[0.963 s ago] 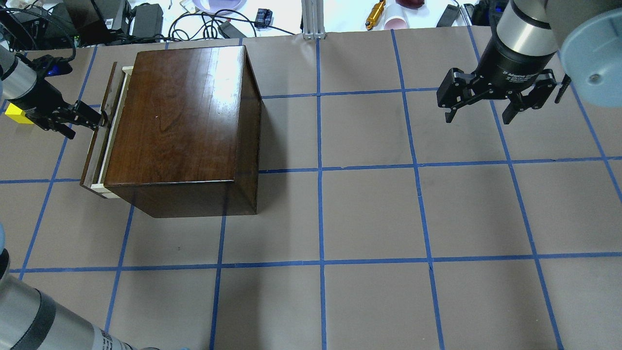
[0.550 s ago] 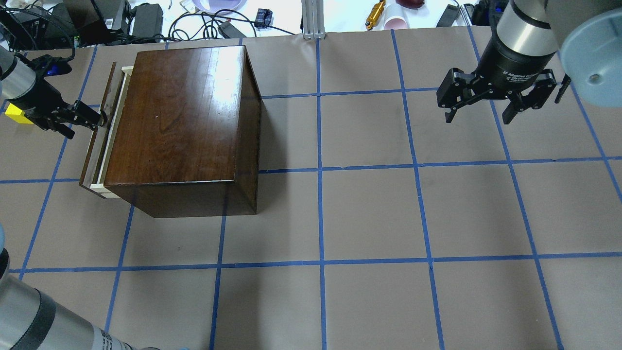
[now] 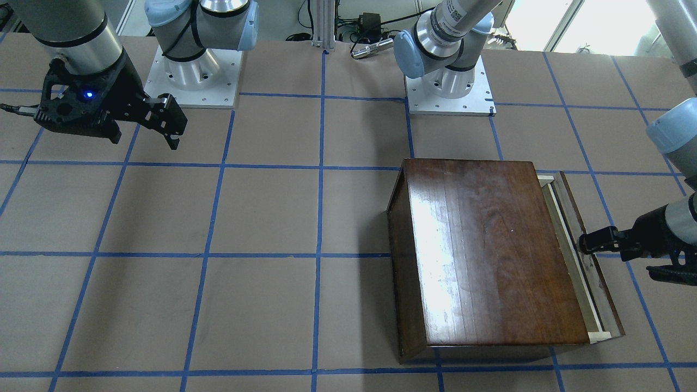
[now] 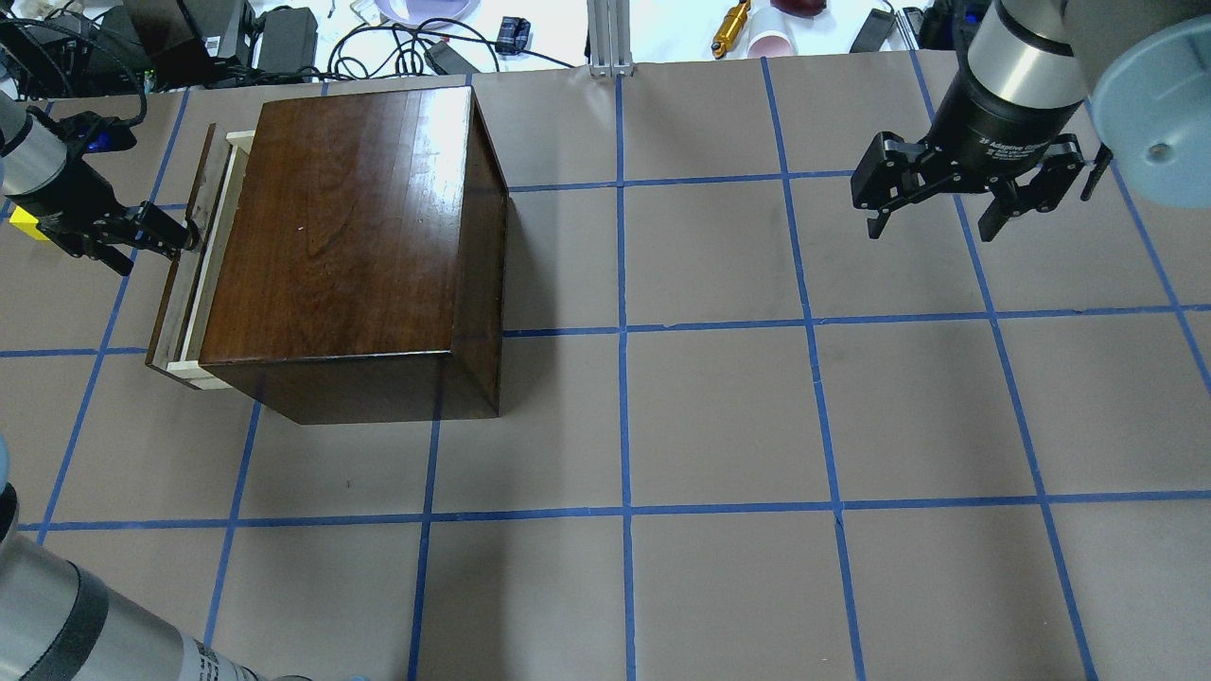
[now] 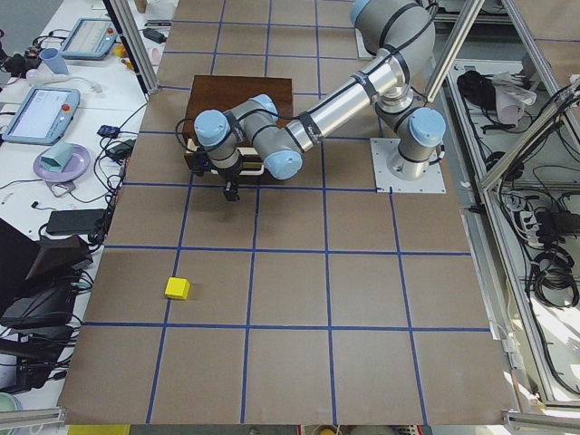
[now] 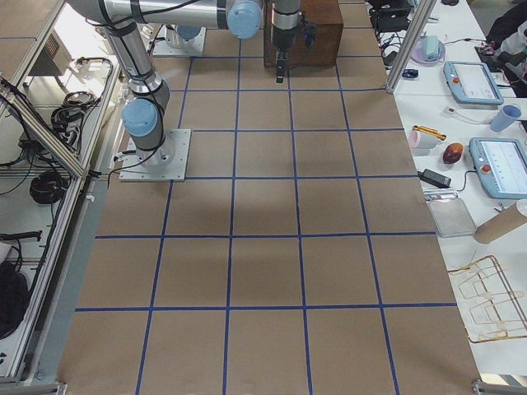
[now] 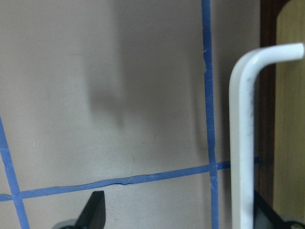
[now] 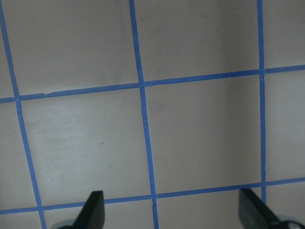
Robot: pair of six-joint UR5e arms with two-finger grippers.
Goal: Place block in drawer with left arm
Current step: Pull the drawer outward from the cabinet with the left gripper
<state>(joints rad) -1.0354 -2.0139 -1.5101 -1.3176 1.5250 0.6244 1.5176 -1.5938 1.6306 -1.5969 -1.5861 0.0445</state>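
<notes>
The dark-brown cabinet (image 4: 350, 236) stands at the table's left. Its drawer (image 4: 201, 270) is pulled out a little, showing a pale wood strip behind the dark front panel (image 4: 175, 274). My left gripper (image 4: 166, 244) is at that panel. In the left wrist view its fingers (image 7: 93, 212) stand wide apart, and the drawer's white handle (image 7: 240, 143) is just inside the right one. The yellow block (image 4: 21, 227) lies on the table behind the left gripper, mostly hidden; it shows fully in the exterior left view (image 5: 177, 288). My right gripper (image 4: 932, 227) is open and empty, high at the far right.
The table is brown paper with a grid of blue tape (image 4: 624, 331). Cables and devices (image 4: 284, 38) lie beyond the far edge. Both arm bases (image 3: 449, 87) stand at the robot's side. The cabinet (image 3: 490, 250) and drawer (image 3: 574, 256) also show in the front-facing view.
My left gripper has moved left and the drawer has slid a little farther out with it. The cabinet has shifted slightly. More of the block is hidden. The right arm has not moved.
</notes>
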